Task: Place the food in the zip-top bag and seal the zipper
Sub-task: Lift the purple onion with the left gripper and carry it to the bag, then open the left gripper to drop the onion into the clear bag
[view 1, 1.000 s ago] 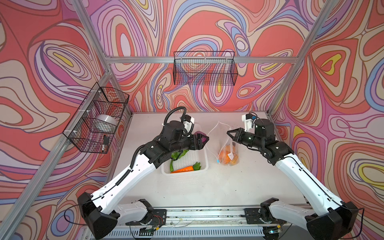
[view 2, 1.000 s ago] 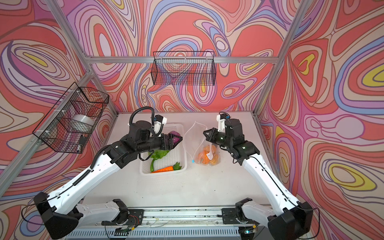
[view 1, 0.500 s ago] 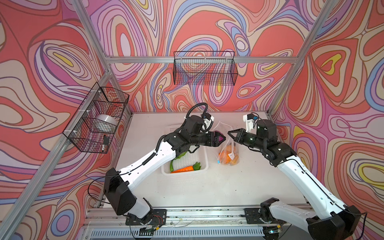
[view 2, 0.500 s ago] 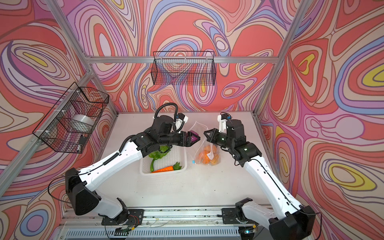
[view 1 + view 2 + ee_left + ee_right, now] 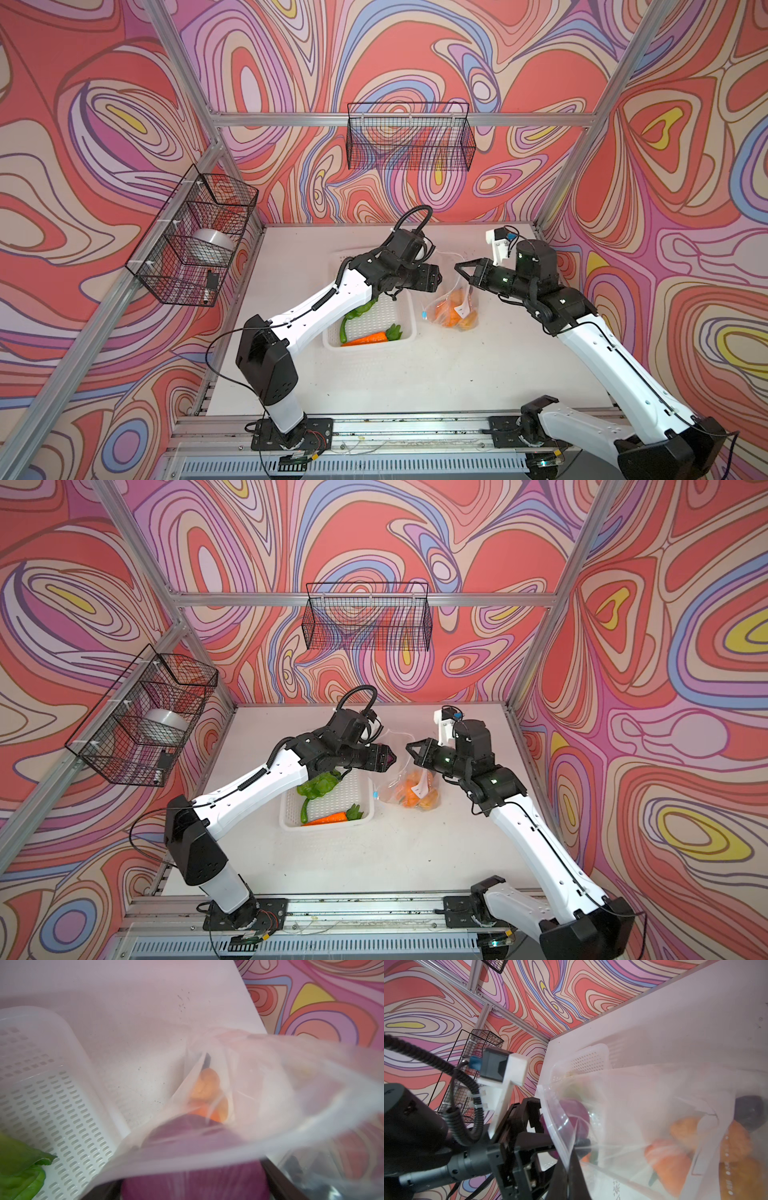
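Note:
My left gripper [image 5: 388,759] is shut on the purple onion [image 5: 391,759] and holds it at the mouth of the clear zip-top bag [image 5: 451,307]. In the left wrist view the onion [image 5: 193,1180] sits between my jaws with the bag's rim [image 5: 207,1147] draped across it. My right gripper [image 5: 459,266] is shut on the bag's mouth edge [image 5: 560,1142] and holds it up. Orange food [image 5: 668,1159] and a dark cucumber [image 5: 749,1109] lie inside. A small blue slider [image 5: 376,794] shows on the zipper edge. The carrot [image 5: 368,338] and green lettuce [image 5: 318,785] lie in the basket.
The white perforated basket [image 5: 411,332] stands just left of the bag, under my left forearm. A black wire basket [image 5: 409,141] hangs on the back wall. A second wire basket [image 5: 195,241] on the left wall holds a tape roll.
My left arm has swung right from above the white basket, carrying the onion to the bag's mouth. The right gripper has held its grip on the bag and hardly moved.

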`<state>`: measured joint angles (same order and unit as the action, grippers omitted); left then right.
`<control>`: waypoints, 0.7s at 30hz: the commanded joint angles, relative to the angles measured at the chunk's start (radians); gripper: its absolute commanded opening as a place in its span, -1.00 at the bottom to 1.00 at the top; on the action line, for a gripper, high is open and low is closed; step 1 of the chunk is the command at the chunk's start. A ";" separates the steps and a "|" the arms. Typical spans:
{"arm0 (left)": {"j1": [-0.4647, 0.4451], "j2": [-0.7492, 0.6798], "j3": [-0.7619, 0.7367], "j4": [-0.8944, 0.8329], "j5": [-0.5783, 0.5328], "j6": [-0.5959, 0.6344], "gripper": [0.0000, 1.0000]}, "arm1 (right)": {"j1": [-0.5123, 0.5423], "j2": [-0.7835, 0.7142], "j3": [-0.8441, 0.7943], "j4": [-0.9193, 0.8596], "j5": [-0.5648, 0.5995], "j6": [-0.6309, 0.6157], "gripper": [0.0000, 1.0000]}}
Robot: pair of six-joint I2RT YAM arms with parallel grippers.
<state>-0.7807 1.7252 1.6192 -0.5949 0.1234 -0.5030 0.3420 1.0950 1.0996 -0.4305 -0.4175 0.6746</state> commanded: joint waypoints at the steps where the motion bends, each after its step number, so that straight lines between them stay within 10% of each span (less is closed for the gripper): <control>1: -0.019 0.043 0.056 -0.117 -0.063 0.043 -0.01 | 0.005 -0.017 0.003 0.038 -0.026 -0.003 -1.00; 21: -0.035 0.031 0.114 -0.160 -0.053 0.014 1.00 | 0.005 -0.023 -0.023 0.022 -0.001 -0.008 -1.00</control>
<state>-0.8139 1.8057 1.7077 -0.7158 0.0772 -0.4774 0.3420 1.0904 1.0874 -0.4187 -0.4301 0.6746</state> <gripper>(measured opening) 0.968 0.044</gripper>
